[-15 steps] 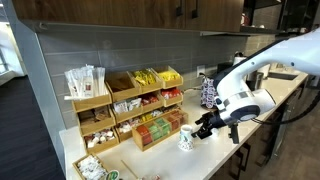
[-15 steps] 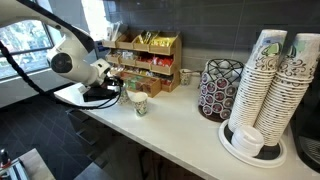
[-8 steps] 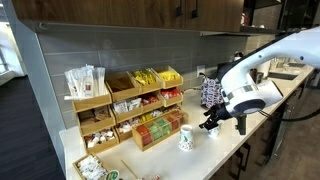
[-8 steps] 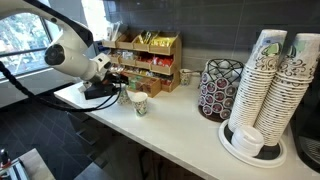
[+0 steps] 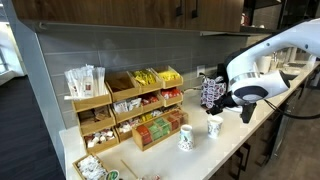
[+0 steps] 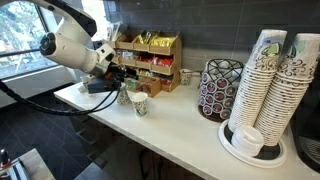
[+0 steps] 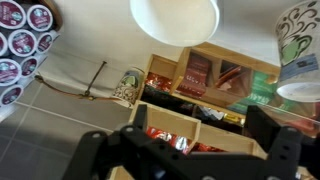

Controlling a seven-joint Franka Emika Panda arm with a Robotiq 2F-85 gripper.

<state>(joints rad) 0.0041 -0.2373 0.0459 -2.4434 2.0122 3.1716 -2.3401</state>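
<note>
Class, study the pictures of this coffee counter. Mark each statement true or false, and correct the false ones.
1. A cup and a second cup stand upright on the counter. True.
2. The pincer grips a cup. False: in the wrist view its jaws stand wide apart with nothing between them.
3. A tall stack of paper cups stands at one end of the counter. True.
4. The wooden organiser has bare shelves. False: its compartments hold packets and sachets.
5. The pod carousel lies on its side. False: it stands upright.
</note>
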